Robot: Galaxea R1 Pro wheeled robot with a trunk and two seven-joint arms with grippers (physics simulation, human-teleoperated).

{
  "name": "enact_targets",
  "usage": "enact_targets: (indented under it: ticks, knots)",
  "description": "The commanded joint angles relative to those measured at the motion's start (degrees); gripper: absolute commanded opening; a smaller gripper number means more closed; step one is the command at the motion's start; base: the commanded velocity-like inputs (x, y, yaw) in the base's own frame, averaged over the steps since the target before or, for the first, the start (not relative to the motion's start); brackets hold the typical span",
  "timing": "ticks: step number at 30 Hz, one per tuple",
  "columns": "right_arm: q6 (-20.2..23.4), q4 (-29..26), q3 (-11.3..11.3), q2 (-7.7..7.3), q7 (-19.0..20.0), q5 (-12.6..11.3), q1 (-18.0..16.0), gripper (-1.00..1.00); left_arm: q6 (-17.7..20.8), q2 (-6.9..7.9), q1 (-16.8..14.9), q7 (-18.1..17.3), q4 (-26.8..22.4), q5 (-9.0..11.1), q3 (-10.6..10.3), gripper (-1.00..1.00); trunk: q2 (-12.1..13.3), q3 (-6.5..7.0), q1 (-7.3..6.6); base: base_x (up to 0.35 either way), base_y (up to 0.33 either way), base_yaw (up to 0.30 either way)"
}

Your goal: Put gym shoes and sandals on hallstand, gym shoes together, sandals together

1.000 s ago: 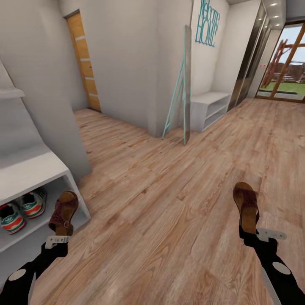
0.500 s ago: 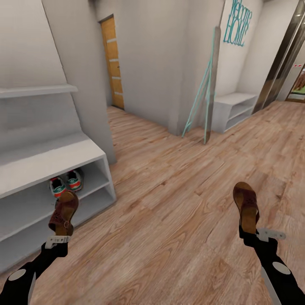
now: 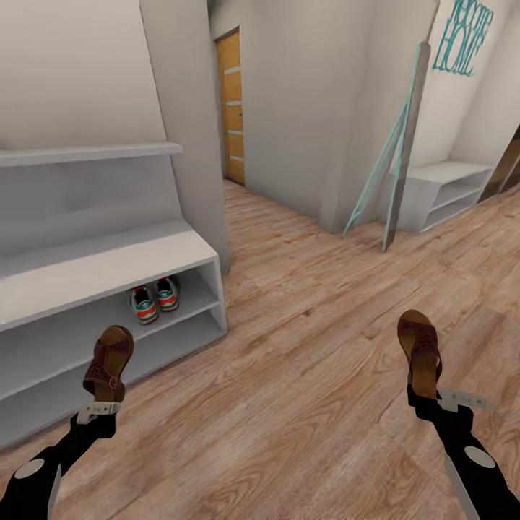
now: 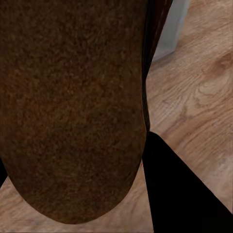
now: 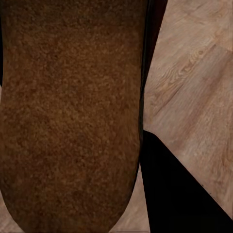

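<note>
Light-brown wood-plank corridor floor (image 3: pixel 303 361) lay beneath each hand — left (image 3: pixel 97 408), right (image 3: pixel 433 397) — clamped on a dark-brown cork-soled sandal (image 3: pixel 108 361) (image 3: pixel 420 352), heel-pinched and liable to swing loose or snag the light-grey hallstand (image 3: pixel 108 263) — cream green-striped gym shoes (image 3: pixel 154 300) already shelved.

Off at my ten o'clock, the hallstand (image 3: pixel 108 267) stands on the corridor floor (image 3: pixel 303 347), gym shoes (image 3: pixel 154 300) side by side on its upper shelf.

Both my arms reach forward, low and wide apart, each gripper clamped on a sandal.

My left gripper (image 3: pixel 99 409) grips the left sandal (image 3: pixel 107 362) by its heel; my right gripper (image 3: pixel 433 396) grips the right sandal (image 3: pixel 421 351) likewise, toes pointing ahead.
</note>
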Motion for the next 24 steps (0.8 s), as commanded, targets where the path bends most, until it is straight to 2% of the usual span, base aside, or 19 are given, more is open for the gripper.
enact_targets:
  ticks: [1,10,24]
  knots:
    - [0.3,-0.1,0.1,-0.03,-0.3,-0.6,0.0,-1.0,-0.5,-0.05,-0.1,-0.3,0.0,-0.7,0.3,-1.0,0.0,-0.05,-0.04,-0.261,0.088,0.28]
    - [0.3,-0.1,0.1,-0.03,-0.3,-0.6,0.0,-1.0,-0.4,-0.05,-0.1,-0.3,0.0,-0.7,0.3,-1.0,0.0,-0.05,-0.04,-0.234,0.181,0.28]
    - [0.3,-0.1,0.1,-0.03,-0.3,-0.6,0.0,-1.0,-0.4,-0.05,-0.1,-0.3,0.0,-0.7,0.3,-1.0,0.0,-0.05,-0.04,-0.011,0.01,0.28]
